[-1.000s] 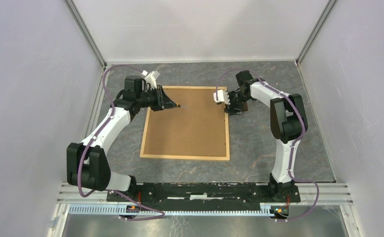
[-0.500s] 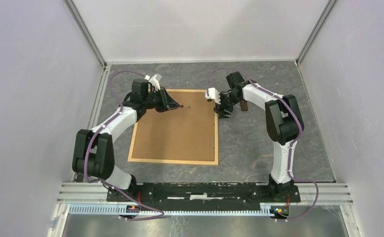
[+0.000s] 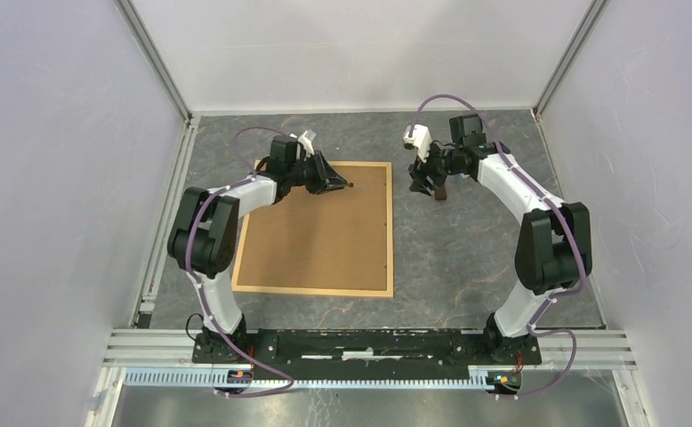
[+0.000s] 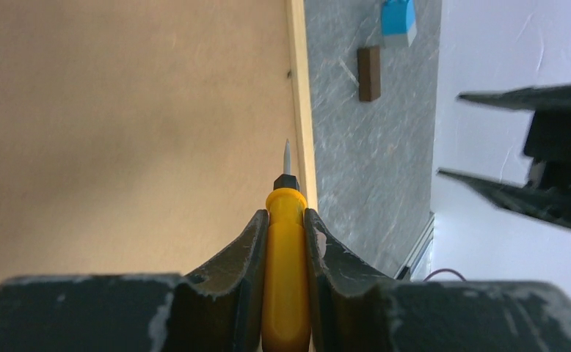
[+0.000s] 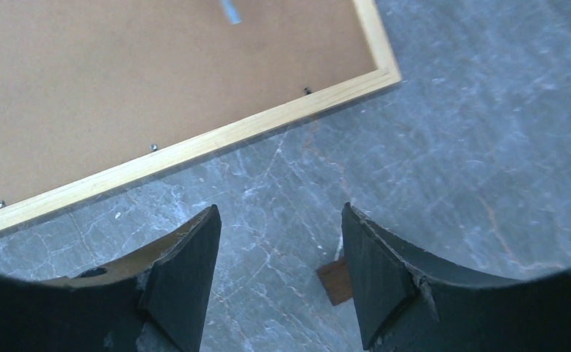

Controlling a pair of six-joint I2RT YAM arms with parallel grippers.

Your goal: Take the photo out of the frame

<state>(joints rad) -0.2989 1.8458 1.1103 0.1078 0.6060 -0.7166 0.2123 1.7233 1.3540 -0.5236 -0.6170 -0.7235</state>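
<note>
The frame (image 3: 316,231) lies back side up on the table, plain brown fibreboard inside a light-wood rim (image 3: 390,222). The photo is hidden under the board. My left gripper (image 3: 335,184) is over the frame's far edge, shut on a yellow-handled screwdriver (image 4: 285,257). Its metal tip (image 4: 287,150) points at the board close to the right rim (image 4: 301,110). My right gripper (image 3: 422,182) is open and empty, off the frame's far right corner. In the right wrist view the right gripper (image 5: 279,246) hangs over bare table with the frame (image 5: 158,66) beyond it.
A small brown block (image 3: 441,190) lies on the table right of the frame, partly behind my right finger (image 5: 337,282). Small metal tabs (image 5: 153,147) sit along the frame's rim. Grey walls close in the table on three sides.
The frame slid left early on, then stayed put. My left gripper moved right along the far edge with the screwdriver. My right gripper rose beside the frame's right edge, near the brown block.
</note>
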